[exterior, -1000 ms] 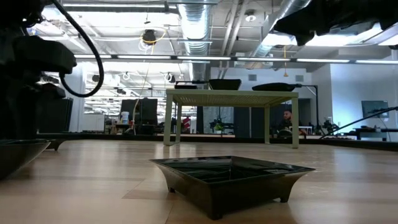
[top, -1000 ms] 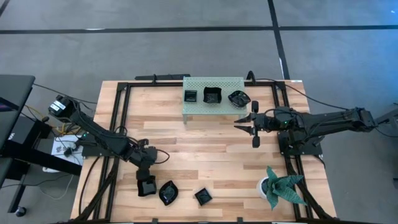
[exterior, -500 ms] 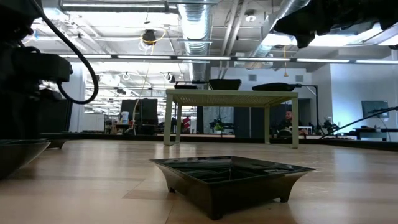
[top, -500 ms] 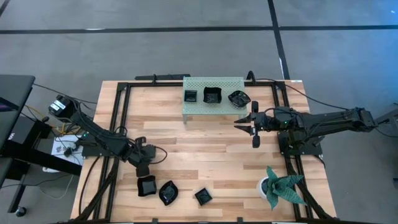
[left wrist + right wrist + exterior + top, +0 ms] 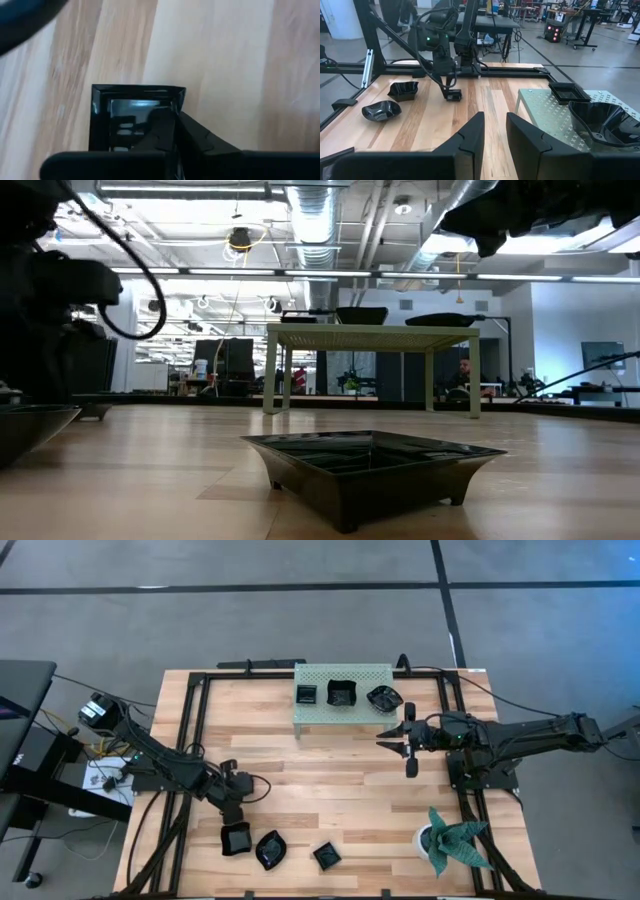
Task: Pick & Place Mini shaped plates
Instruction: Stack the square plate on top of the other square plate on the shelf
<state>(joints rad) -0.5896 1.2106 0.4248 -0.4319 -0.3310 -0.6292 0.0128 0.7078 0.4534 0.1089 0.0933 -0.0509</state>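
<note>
Three mini shaped plates lie near the table's front edge: a square one (image 5: 236, 838), a leaf-shaped one (image 5: 270, 850) and a small square one (image 5: 327, 856), which also shows close up in the low view (image 5: 370, 465). Three more plates (image 5: 342, 693) sit on top of a pale green perforated stand (image 5: 340, 672) at the far side. My left gripper (image 5: 233, 821) is shut at the far rim of the left square plate (image 5: 132, 112). My right gripper (image 5: 388, 738) hovers open just in front of the stand, with nothing between its fingers (image 5: 472, 135). My left gripper pinches the square plate's side wall near a corner (image 5: 179, 104), one finger (image 5: 162, 130) inside the dish and the other outside. The fingers come down at a slant from the far side. The plate sits flat on the table.
A green spiky plant in a white pot (image 5: 455, 840) stands at the near right corner. Black frame rails (image 5: 195, 740) run along the table's left, far and right sides. Bare wood lies between the stand and the front plates.
My left gripper, which stood open right over the left square plate, has drawn back a little toward the far edge, uncovering the plate, and has shut on its far wall. The plate has stayed where it was.
</note>
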